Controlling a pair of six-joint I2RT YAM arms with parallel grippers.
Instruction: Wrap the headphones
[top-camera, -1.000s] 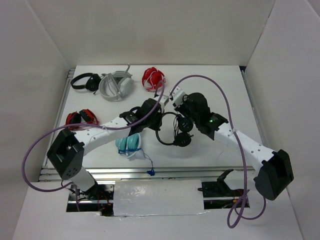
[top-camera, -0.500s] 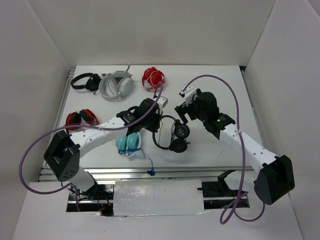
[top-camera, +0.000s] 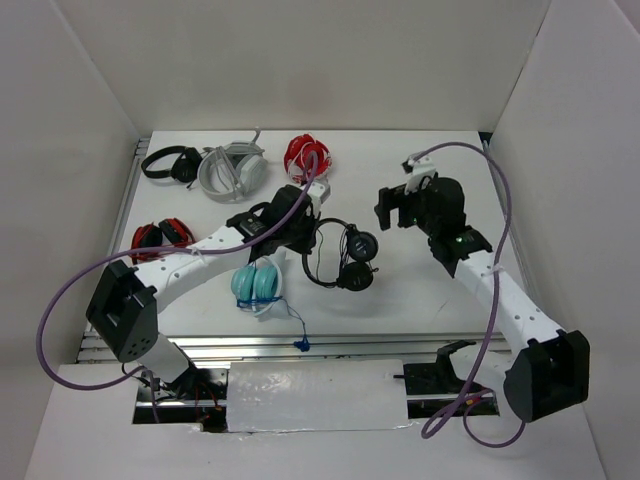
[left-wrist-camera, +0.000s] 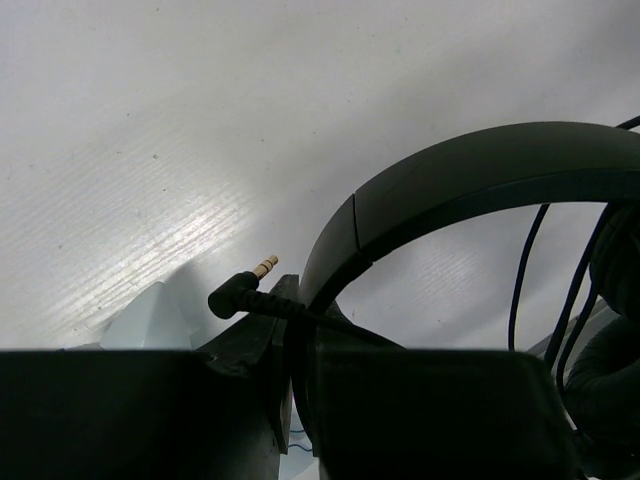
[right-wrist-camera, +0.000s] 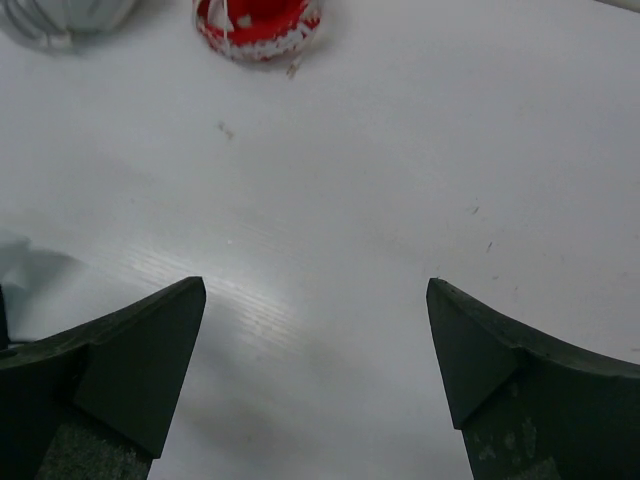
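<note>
Headphones (top-camera: 360, 246), the all-black pair, sit near the middle of the worktop (top-camera: 400, 300), with their two round earcups (top-camera: 352, 278) close together on the right side and the thin headband (top-camera: 310, 266) curving out to the left. The left gripper (top-camera: 308, 228) is clamped on that headband. Seen from its wrist, the band (left-wrist-camera: 470, 185) rises in an arc straight out of the narrow gap between the two dark fingers (left-wrist-camera: 150, 410). The angled plug (left-wrist-camera: 250, 285) pokes out beside it with its gold tip free. Strands of the cable (left-wrist-camera: 528, 270) hang loose inside the arc, towards the cups.

The right gripper (top-camera: 392, 208) is over bare worktop to the right of the headphones, clear of them. Its fingers (right-wrist-camera: 150, 350) are spread wide with nothing between them.

A teal pair (top-camera: 257, 285) with a blue cord (top-camera: 298, 335) lies just beside the left arm, towards the near edge. A red-and-black pair (top-camera: 160, 235) sits by the left edge. Along the far edge are another black pair (top-camera: 165, 162) in the left corner, a grey pair (top-camera: 232, 172) next to it and a red bundle (top-camera: 305, 157).
</note>
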